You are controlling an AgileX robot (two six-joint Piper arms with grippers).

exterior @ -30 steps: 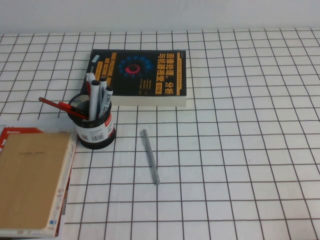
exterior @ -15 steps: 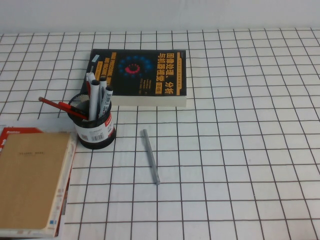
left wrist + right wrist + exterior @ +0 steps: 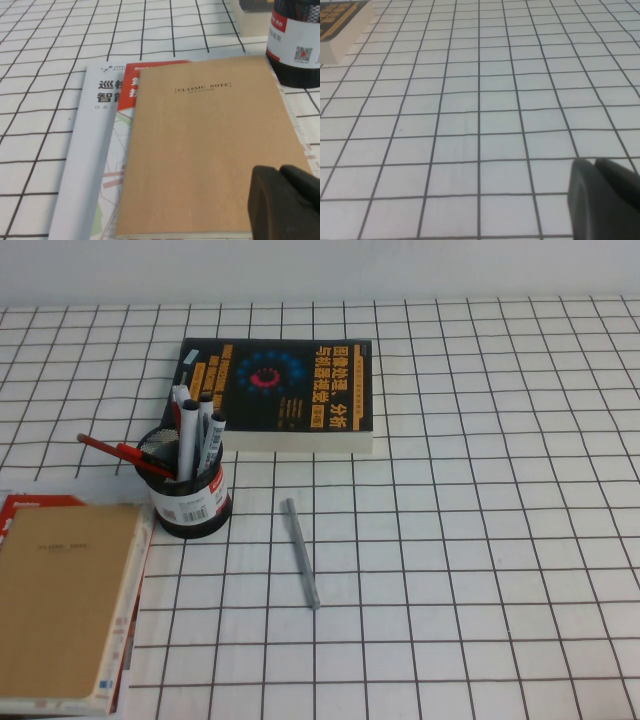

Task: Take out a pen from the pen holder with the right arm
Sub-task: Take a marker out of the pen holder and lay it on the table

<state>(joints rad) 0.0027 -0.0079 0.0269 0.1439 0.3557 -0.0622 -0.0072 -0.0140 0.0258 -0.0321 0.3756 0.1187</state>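
Observation:
A black mesh pen holder (image 3: 190, 492) with a white label stands left of centre, also seen in the left wrist view (image 3: 295, 42). Several grey pens and a red pen (image 3: 115, 451) stick out of it. One grey pen (image 3: 300, 552) lies flat on the checked cloth just right of the holder. Neither arm shows in the high view. My right gripper (image 3: 595, 167) is shut and empty, low over bare grid cloth on the right. My left gripper (image 3: 277, 172) is shut and empty above the brown notebook (image 3: 210, 140).
A dark book (image 3: 280, 392) lies behind the holder; its corner shows in the right wrist view (image 3: 342, 27). The brown notebook (image 3: 60, 605) rests on a red-and-white booklet (image 3: 100, 130) at the front left. Checked cloth covers the table's right half.

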